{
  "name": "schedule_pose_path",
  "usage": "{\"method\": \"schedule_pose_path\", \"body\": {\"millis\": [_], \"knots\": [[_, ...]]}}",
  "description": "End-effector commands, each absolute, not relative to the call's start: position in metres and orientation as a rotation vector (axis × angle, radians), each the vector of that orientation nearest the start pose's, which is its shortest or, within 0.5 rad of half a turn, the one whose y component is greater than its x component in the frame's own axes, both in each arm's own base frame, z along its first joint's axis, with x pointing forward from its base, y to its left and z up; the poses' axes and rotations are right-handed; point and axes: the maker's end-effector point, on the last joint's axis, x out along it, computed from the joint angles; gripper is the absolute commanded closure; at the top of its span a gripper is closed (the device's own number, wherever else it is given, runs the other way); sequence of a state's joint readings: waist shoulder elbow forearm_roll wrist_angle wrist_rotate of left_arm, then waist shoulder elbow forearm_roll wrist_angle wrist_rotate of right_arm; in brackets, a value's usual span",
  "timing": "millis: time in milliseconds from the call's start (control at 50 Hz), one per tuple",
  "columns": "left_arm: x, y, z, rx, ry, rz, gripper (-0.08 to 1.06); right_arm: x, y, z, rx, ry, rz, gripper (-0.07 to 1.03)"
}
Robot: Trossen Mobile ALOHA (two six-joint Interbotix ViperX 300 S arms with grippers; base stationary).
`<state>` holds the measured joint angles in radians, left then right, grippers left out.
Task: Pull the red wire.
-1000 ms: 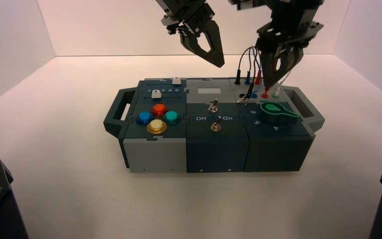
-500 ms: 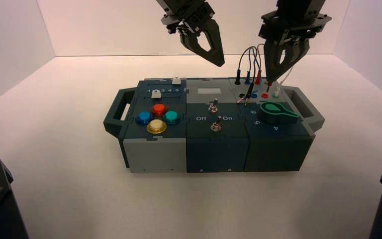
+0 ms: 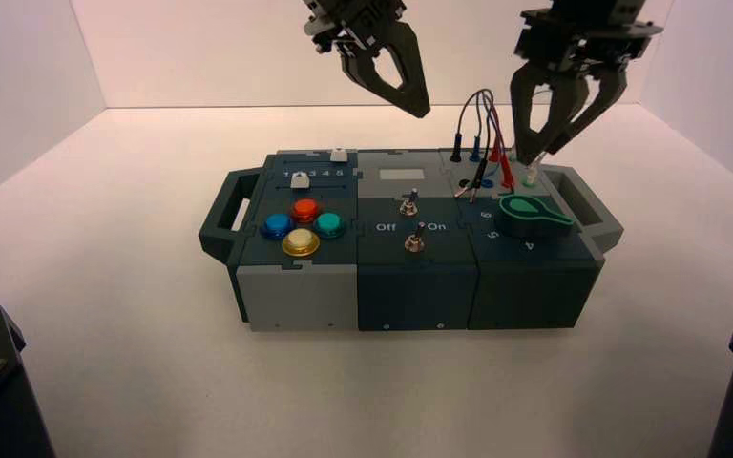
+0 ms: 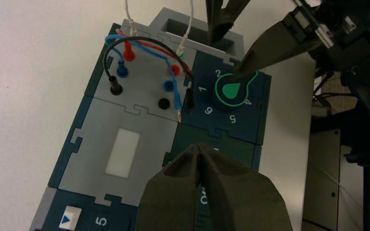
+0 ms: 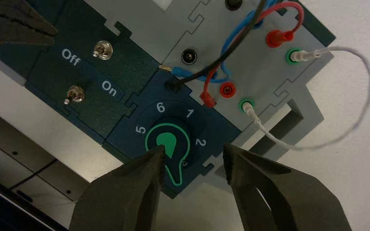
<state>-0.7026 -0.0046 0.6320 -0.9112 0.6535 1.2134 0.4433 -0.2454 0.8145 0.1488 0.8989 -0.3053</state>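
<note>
Right wrist view: the black right gripper (image 5: 194,148) has spread its fingers wide above the box's right end, leaving the thin dark-red cable (image 5: 300,17) unplugged at one end, pull apparently done, while the left gripper (image 4: 198,147) waits closed over the switch panel

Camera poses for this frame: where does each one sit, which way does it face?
High view: above and behind both arms, facing down and forward at the box; left hand and right hand at the top.
Left wrist view: on the left arm, looking down on the black-and-blue wire side and green knob; its own hand shows, plus the right hand beyond.
Right wrist view: on the right arm, looking down at the knob and sockets; its own open hand frames the near edge.
Shared by both wrist views: knob, red wire, white wire.
</note>
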Motion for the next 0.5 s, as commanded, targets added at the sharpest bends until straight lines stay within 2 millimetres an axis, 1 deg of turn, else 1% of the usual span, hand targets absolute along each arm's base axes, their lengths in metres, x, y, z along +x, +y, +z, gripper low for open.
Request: {"method": "schedule_pose_path", "body": {"millis": [20, 160, 240, 380, 500], "knots": [[0.232, -0.309, 0.135, 0.436, 0.826, -1.305, 1.01, 0.222, 0.13, 0.108, -0.402, 1.364, 0.613, 0.33], [0.233, -0.307, 0.141, 0.434, 0.811, -1.302, 1.01, 0.214, 0.126, 0.113, -0.392, 1.341, 0.608, 0.34], [0.234, -0.304, 0.145, 0.431, 0.805, -1.297, 1.01, 0.214, 0.125, 0.116, -0.38, 1.323, 0.6, 0.34], [0.242, -0.298, 0.151, 0.423, 0.789, -1.274, 1.01, 0.214, 0.124, 0.12, -0.367, 1.291, 0.591, 0.34], [0.249, -0.292, 0.151, 0.415, 0.79, -1.252, 1.01, 0.211, 0.123, 0.12, -0.369, 1.291, 0.591, 0.34]]}}
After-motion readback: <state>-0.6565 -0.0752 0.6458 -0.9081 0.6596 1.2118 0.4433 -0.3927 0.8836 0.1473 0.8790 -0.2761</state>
